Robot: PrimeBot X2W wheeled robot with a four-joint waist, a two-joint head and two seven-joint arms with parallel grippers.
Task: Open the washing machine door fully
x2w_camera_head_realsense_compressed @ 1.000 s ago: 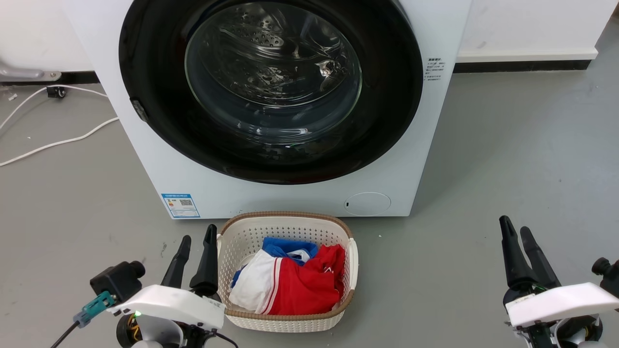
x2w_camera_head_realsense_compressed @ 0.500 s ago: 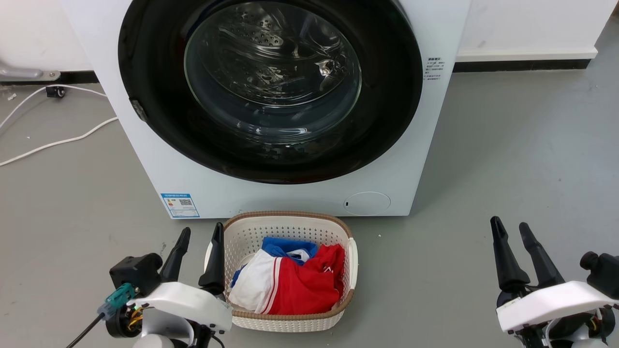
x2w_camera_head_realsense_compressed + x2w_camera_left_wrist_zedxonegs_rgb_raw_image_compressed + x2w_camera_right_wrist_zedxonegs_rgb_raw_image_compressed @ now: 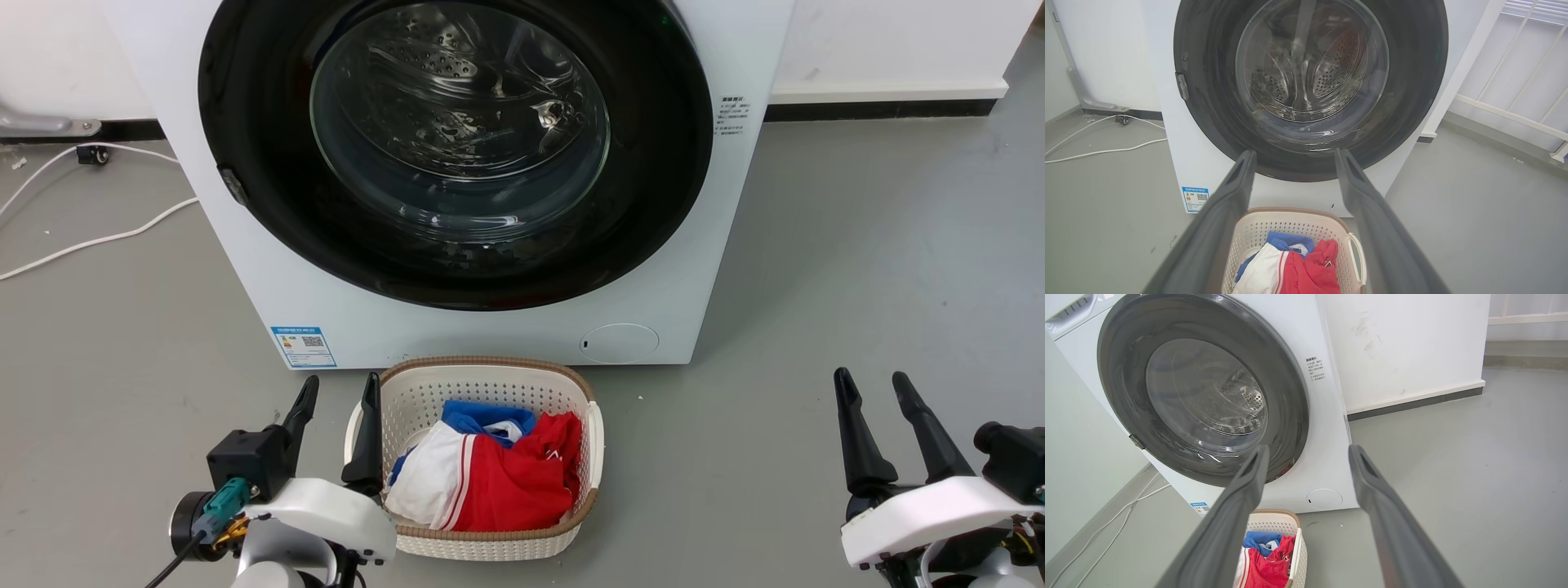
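Well short of the shut round glossy black washing machine door (image 3: pixel 457 155), left gripper (image 3: pixel 341 390) and right gripper (image 3: pixel 871 382) stand parted, empty; next, presumably, reach its left-rim catch (image 3: pixel 234 186).

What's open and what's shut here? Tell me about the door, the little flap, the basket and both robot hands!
washing machine door: shut, flat against the washing machine.
small round flap: shut.
laundry basket: upright, holding red, white and blue clothes.
left gripper: fingers open, holding nothing.
right gripper: fingers open, holding nothing.
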